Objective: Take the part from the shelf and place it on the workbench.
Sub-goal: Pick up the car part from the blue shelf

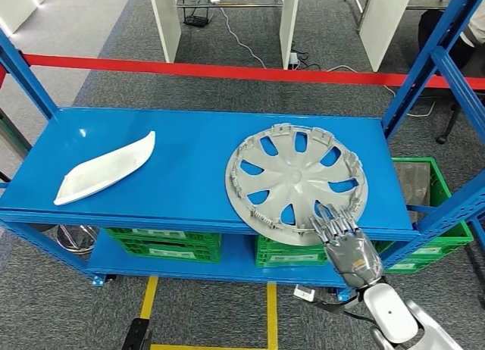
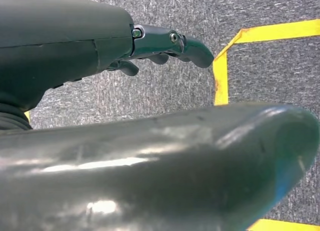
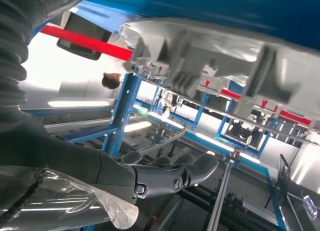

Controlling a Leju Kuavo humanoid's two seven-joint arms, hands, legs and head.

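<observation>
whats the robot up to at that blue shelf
The right robot hand is reaching to the near rim of a grey wheel cover that lies flat on the blue shelf, its fingers over the edge that overhangs the front. Whether it has a firm hold yet is unclear. A white curved trim piece lies untouched further left. The left robot hand hangs over the grey floor, holding nothing.

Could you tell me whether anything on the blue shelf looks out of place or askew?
The grey wheel cover sticks out past the front edge of the blue shelf, near the right hand, whose fingers reach over its rim. The white curved part lies flat and fully on the shelf.
</observation>
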